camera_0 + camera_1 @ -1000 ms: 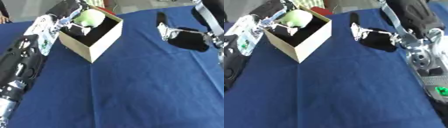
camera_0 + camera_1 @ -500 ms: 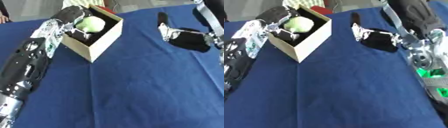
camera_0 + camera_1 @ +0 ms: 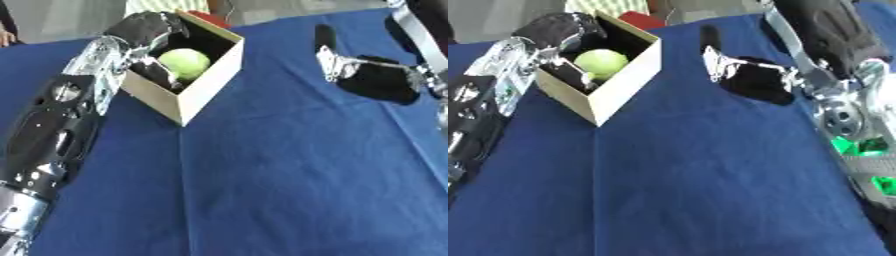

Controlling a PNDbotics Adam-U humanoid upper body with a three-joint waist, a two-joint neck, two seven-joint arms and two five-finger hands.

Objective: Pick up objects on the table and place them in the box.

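Resting green ball (image 3: 184,63) inside box (image 3: 206,89)

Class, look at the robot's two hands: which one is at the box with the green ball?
The left hand, reaching into the box beside the green ball. The right hand hangs apart over the blue cloth.

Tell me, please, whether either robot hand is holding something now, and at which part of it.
The left robot hand reaches into the box, where the green ball is; a grip cannot be told. The right robot hand holds nothing.
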